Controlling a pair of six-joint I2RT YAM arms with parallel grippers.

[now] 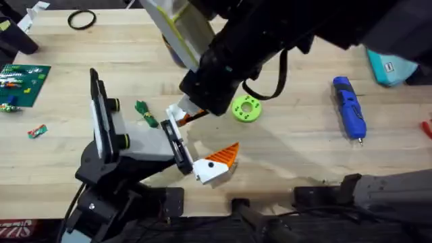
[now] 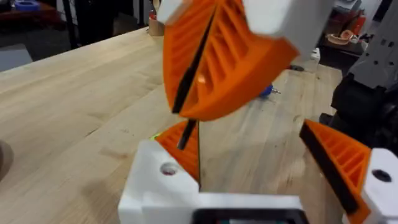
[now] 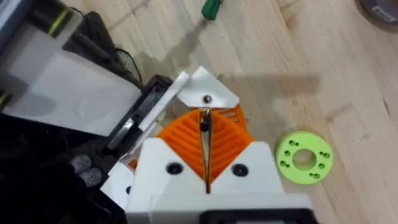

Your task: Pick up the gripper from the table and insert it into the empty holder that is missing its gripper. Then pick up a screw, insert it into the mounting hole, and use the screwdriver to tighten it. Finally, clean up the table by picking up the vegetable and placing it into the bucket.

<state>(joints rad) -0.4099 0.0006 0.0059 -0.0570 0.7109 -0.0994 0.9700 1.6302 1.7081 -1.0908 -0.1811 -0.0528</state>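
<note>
My right gripper reaches across from the right and is shut on a thin dark screw. It holds it above the gripper, a small white block with an orange part, seated in the holder. The twin block with the orange wedge sits on the holder's other side. In the left wrist view my left gripper stands open, with the right gripper's shut orange pads close above. The screwdriver lies at the right. The green vegetable lies beside the holder. The bucket's dark rim barely shows. The screw sticks out from between the right gripper's pads.
A lime-green ring with holes lies just right of the right gripper. A green board with small parts sits at the far left, a black ring at the back left, a teal object at the back right.
</note>
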